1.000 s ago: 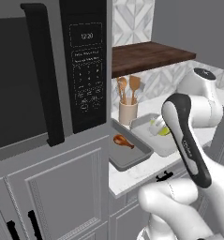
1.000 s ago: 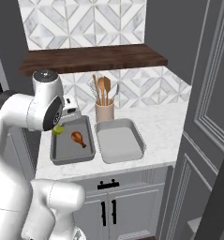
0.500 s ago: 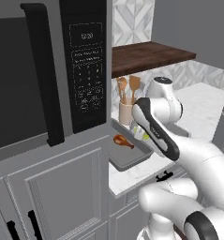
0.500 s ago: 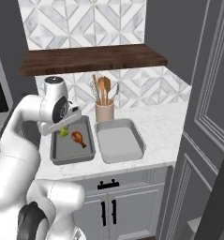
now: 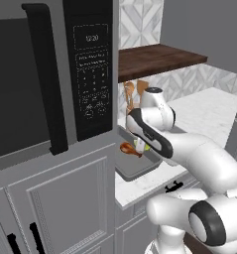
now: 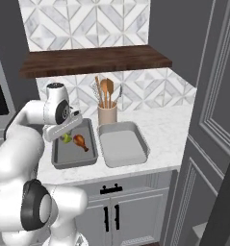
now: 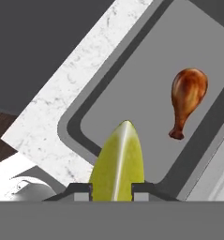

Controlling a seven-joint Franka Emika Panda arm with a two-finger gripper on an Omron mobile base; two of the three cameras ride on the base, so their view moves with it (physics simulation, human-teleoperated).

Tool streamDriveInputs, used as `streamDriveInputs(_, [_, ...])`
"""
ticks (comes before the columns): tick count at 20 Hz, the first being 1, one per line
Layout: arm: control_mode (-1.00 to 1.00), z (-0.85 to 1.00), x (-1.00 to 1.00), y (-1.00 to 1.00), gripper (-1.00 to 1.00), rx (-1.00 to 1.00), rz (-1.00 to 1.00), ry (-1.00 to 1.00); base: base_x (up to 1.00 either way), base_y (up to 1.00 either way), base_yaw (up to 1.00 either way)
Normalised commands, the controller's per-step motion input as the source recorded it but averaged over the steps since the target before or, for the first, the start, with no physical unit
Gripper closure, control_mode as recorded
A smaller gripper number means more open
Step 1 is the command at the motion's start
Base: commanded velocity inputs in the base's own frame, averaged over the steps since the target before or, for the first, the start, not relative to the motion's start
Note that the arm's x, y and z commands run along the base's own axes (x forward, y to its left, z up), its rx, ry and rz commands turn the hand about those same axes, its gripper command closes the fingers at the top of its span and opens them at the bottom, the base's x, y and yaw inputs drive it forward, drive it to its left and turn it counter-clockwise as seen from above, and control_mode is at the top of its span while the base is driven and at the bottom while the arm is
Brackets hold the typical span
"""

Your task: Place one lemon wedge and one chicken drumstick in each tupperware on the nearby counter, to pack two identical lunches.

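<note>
My gripper [image 7: 112,188] is shut on a yellow-green lemon wedge [image 7: 118,161], held just over the near corner of the darker grey tupperware [image 7: 146,84]. A brown chicken drumstick [image 7: 187,96] lies on that tray's floor, apart from the wedge. From the right base view the gripper [image 6: 67,135] hangs over the darker tupperware [image 6: 63,158] with the lemon wedge [image 6: 67,139] beside the drumstick [image 6: 81,142]. The lighter tupperware [image 6: 122,146] stands to its right on the white counter [image 6: 169,129] with nothing in it. In the left base view the drumstick [image 5: 130,149] shows in the tupperware [image 5: 137,169].
A beige cup of wooden utensils [image 6: 107,113] stands right behind the trays against the tiled wall. A dark wooden shelf [image 6: 95,59] hangs above. A black microwave [image 5: 90,74] and tall grey cabinet flank the left; a grey panelled wall [image 6: 208,120] closes the right.
The arm has folded in and swung left over the darker tray, bringing the hand with the lemon wedge lower above it. The drumstick and both trays have stayed put.
</note>
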Motion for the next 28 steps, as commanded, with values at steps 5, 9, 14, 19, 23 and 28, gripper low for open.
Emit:
streamDriveInputs(5, [-1.00, -0.37, 0.04, 0.00, 1.00, 0.02, 0.04, 0.00, 0.00, 0.00, 0.00])
streamDriveInputs(9, [-1.00, -0.16, 0.16, 0.04, 1.00, 0.01, 0.03, 0.00, 0.00, 0.00, 0.00])
streamDriveInputs(14, [-1.00, 0.00, 0.21, 0.18, 1.00, 0.04, 0.04, 0.00, 0.00, 0.00, 0.00])
streamDriveInputs(19, [-1.00, -0.03, 0.31, 0.34, 1.00, 0.01, 0.03, 0.00, 0.00, 0.00, 0.00])
streamDriveInputs(23, [-1.00, -0.32, 0.77, 0.33, 1.00, 0.00, 0.00, 0.00, 0.00, 0.00, 0.00])
streamDriveInputs(28, [-1.00, -0.51, 0.50, 0.27, 1.00, 0.00, 0.00, 0.00, 0.00, 0.00, 0.00])
